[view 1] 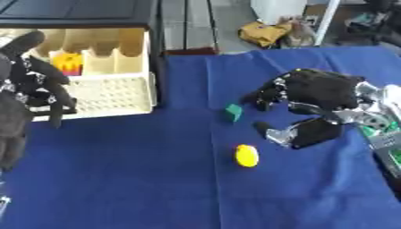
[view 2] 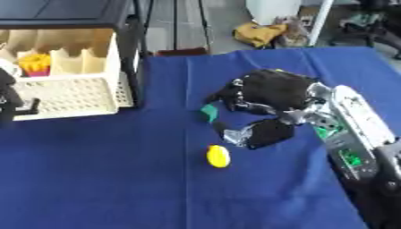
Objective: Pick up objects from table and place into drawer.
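Nearest the robot on the dark blue tablecloth (view 1: 141, 179): a small yellow oval object (view 1: 247, 155), lying free, long axis running roughly near-to-far. Just beyond it and to the right, the black right hand (view 1: 313, 105), palm down, fingers spread and relaxed, thumb angled toward the yellow piece, nothing held. No contact visible between thumb and yellow object; apart, though near.

Left of the right hand's fingertips, close beside them, a small green block (view 1: 233, 112), also free on the cloth, seemingly not touched. So two pieces within reach of the right hand: green one off the fingertips toward the left, yellow one nearer the robot, below the thumb. Right hand clearly the nearer one for either; probably a short reach leftward for the green block, or a pull back toward the robot for the yellow one.

Far to the left of the green block, the cream plastic drawer (view 1: 109, 96) with a perforated front wall, pulled open from a black-topped cabinet (view 1: 78, 13); something yellow and red (view 1: 68, 62) already inside, toward its front. In front of the drawer's left part, the black left hand (view 1: 35, 80), raised, fingers straight, empty.

Bare cloth between pieces and drawer; the front wall likely the only thing to clear.
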Robot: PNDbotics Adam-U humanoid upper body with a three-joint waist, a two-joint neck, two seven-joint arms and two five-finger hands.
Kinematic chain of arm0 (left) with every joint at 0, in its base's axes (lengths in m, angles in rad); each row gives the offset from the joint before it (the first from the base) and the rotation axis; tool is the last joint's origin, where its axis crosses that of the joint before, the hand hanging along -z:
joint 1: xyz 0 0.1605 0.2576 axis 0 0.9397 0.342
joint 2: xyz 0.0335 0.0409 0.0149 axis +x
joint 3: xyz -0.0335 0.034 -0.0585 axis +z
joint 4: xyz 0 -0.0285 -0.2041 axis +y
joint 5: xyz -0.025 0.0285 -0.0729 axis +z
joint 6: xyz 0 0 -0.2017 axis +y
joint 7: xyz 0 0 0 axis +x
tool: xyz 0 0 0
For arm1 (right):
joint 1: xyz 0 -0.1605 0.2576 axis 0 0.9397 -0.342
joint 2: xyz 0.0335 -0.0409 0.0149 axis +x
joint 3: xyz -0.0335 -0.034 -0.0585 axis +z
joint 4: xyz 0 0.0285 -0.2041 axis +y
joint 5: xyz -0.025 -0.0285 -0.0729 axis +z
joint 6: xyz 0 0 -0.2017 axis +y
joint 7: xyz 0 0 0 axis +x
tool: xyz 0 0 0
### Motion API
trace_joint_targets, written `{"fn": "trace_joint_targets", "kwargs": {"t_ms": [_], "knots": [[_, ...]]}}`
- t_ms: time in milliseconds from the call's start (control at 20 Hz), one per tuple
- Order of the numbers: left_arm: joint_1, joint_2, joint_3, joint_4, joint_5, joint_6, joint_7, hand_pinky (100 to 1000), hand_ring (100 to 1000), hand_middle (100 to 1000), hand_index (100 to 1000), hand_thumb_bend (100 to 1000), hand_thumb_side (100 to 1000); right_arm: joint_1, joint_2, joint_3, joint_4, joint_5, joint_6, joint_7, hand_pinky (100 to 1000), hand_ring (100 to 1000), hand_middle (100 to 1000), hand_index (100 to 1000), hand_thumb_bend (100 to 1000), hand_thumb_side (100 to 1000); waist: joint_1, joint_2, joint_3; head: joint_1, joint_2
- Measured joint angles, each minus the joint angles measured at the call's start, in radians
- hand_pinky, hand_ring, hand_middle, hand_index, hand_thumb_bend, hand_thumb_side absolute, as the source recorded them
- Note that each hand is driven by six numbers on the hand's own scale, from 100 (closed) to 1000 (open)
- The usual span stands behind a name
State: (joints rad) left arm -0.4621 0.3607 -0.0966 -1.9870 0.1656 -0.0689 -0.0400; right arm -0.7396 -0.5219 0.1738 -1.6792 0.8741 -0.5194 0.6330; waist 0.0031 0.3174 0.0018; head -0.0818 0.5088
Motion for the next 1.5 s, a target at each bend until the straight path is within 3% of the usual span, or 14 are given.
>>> {"fn": "trace_joint_targets", "kwargs": {"t_ms": [600,700,1100,1500], "knots": [[0.014,0.011,-0.006,0.0,-0.008,0.019,-0.012,180,428,507,900,100,942,0.041,0.047,0.005,-0.022,0.011,-0.005,-0.005,496,654,556,910,198,1000,-0.037,-0.015,-0.027,0.0,0.039],[0.014,0.015,-0.006,0.0,-0.008,0.023,-0.015,179,426,505,899,100,938,0.048,0.061,0.004,-0.022,0.012,0.0,0.0,494,659,558,906,203,1000,-0.038,-0.016,-0.032,0.001,0.043],[0.015,0.018,-0.006,0.0,-0.008,0.034,-0.016,169,419,498,895,100,907,0.054,0.086,-0.002,-0.019,0.066,0.002,0.002,329,646,551,840,138,1000,-0.037,-0.021,-0.03,0.0,0.043],[0.014,0.018,-0.008,0.0,-0.013,0.04,-0.015,165,416,501,896,100,902,0.048,0.095,0.003,-0.008,0.165,-0.025,-0.025,328,645,555,842,161,1000,-0.032,-0.021,-0.025,-0.008,0.044]]}}
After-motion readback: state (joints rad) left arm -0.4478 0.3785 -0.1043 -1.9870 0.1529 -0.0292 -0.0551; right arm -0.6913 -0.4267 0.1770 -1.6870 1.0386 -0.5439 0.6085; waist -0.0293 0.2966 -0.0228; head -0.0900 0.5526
